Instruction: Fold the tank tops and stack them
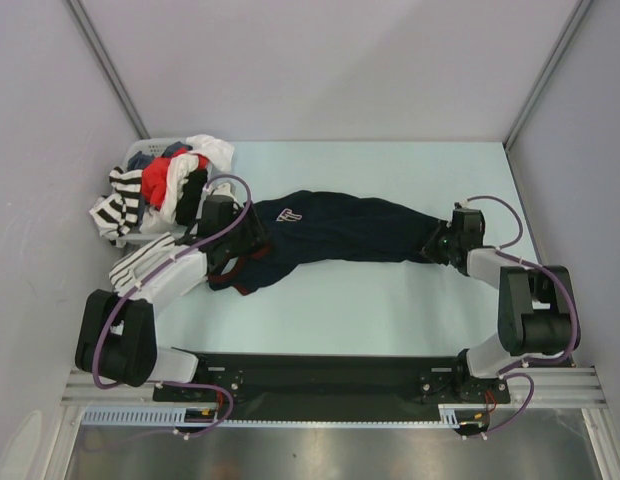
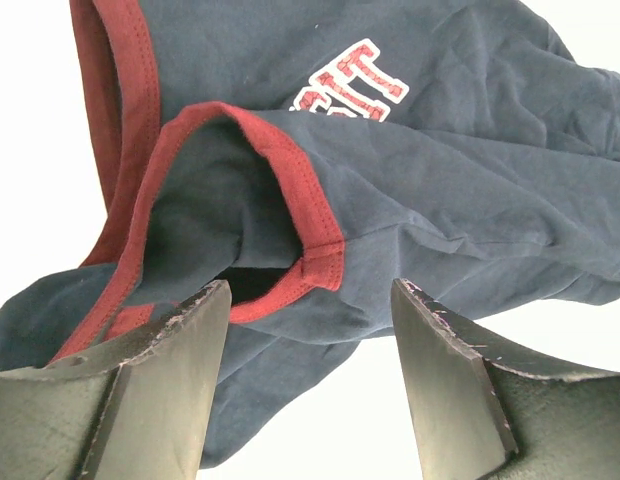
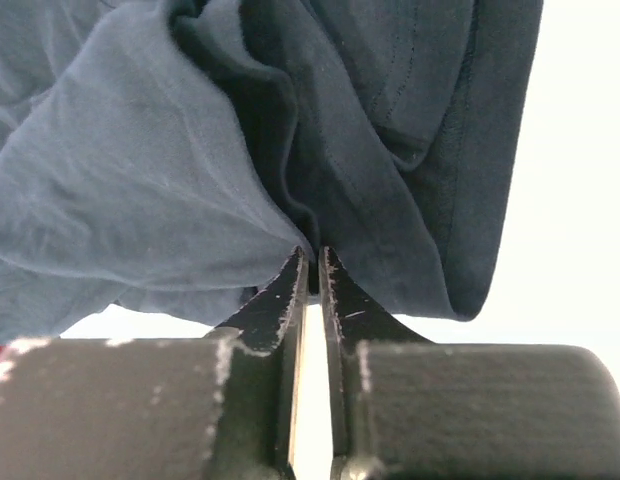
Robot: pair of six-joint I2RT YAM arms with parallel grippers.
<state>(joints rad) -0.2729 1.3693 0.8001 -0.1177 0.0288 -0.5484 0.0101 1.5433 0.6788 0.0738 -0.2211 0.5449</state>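
My right tool (image 3: 310, 262) was pinched shut on a fold of the navy tank top (image 3: 140, 180). My left tool (image 2: 310, 292) stood open astride its maroon armhole trim (image 2: 290, 170) and, I judged, should close there before any lift. The top lay stretched across the bench (image 1: 390, 290), with bare room on the near side and a basket (image 1: 140, 152) crowding the far left.

table (image 1: 390, 300): pale green | navy tank top (image 1: 360, 225): stretched across middle | laundry basket (image 1: 142, 151): far-left corner

Ahead of the left claw (image 2: 310, 288), navy jersey (image 2: 460, 190): soft matt knit cloth, stitched maroon trim (image 2: 130, 70); fingers (image 2: 160, 370) scuffed matt black.
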